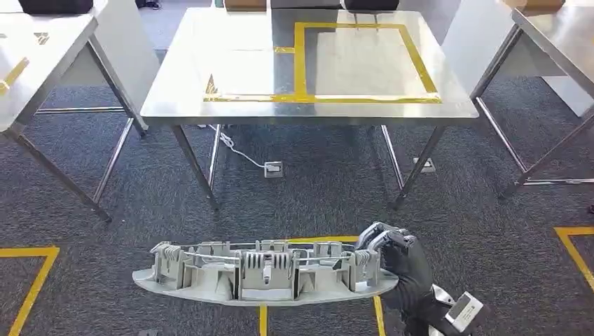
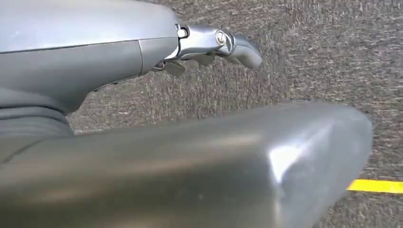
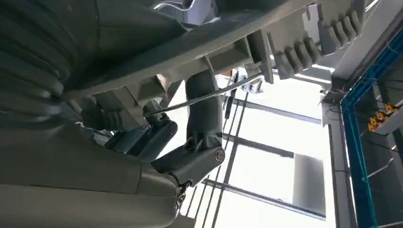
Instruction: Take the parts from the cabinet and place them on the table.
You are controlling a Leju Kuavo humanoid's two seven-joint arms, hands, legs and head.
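Grey plastic part [image 1: 263, 273] rides low over the carpet, gripped at one end by the right hand [image 1: 396, 259] – the left hand [image 2: 209, 42] can't be read – so pickup looks done, with the steel table [image 1: 238, 77] well ahead and placing left

— What's ahead?

— A steel table [image 1: 231, 77] on thin legs, standing on dark grey carpet [image 1: 322, 196]. Yellow tape [image 1: 300, 63] marks a large square on its top, with a strip running along the near edge.

— Anything beside it?

— Another steel table [image 1: 42, 49] to the left and one [image 1: 560, 35] to the right, each partly out of frame.

— And on the floor?

— A white cable [image 1: 235, 148] ending at a small socket box [image 1: 274, 169] under the table, plus yellow tape lines [image 1: 31, 280] on the carpet.
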